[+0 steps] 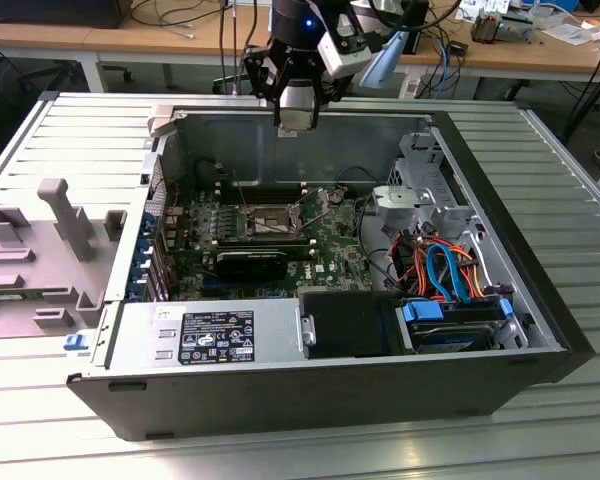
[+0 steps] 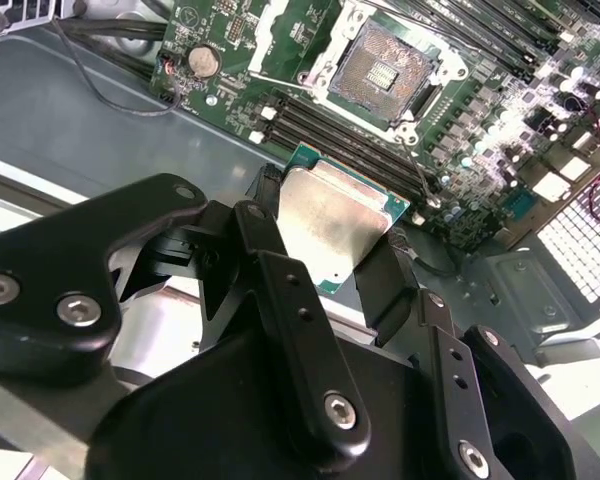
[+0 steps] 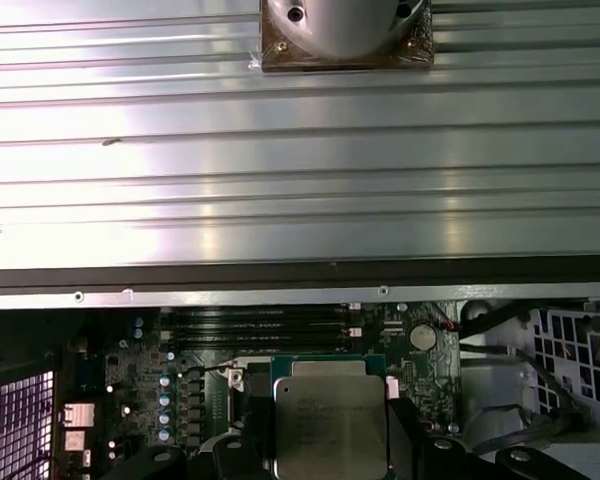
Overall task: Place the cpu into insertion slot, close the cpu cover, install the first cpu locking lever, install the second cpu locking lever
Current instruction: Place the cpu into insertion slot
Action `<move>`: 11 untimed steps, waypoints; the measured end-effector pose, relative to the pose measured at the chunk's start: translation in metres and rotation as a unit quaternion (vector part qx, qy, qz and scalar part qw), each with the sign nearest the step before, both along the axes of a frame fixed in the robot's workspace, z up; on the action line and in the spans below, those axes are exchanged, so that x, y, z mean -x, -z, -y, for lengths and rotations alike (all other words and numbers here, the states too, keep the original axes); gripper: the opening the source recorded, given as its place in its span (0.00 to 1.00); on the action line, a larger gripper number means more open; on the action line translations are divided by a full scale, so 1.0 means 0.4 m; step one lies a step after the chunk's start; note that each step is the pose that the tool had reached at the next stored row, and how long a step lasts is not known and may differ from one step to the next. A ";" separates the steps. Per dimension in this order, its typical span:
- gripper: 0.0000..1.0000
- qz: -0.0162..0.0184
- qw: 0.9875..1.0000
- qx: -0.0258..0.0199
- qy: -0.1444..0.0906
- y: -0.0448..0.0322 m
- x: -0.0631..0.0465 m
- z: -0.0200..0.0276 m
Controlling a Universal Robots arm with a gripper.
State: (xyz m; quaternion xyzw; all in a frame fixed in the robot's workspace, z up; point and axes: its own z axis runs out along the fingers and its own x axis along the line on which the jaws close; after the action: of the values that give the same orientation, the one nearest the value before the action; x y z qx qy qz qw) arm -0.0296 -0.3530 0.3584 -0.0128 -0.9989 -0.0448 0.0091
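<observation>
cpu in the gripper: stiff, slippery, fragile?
Probably stiff: the cpu sits flat and unbent, clamped edgewise in the gripper. Its smooth, shiny metal top suggests it could slip if the grip loosens. The thin green board rim looks chip-prone, so it is likely fragile under a hard squeeze or a drop.

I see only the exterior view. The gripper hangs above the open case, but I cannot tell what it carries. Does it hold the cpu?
Observer: Yes. In the second wrist view the gripper is shut on the cpu, gripping it by two opposite edges, metal top facing the camera.
Operator: Is the slot free to receive it?
Observer: In that view the slot is uncovered and empty; its bare contact field shows.
Operator: Is the cpu already at the slot?
Observer: No. In the second wrist view the cpu is apart from the slot, with the memory slots between them in the picture.
</observation>
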 end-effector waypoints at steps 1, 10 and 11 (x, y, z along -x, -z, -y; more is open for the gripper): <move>0.55 0.000 1.000 0.000 0.000 0.000 0.000 0.001; 0.55 0.000 1.000 0.000 0.000 0.001 0.003 0.011; 0.55 0.000 1.000 0.000 0.000 0.002 0.003 0.014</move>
State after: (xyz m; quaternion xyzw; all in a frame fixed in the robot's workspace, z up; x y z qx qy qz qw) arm -0.0310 -0.3585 0.3578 -0.0129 -0.9989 -0.0449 0.0090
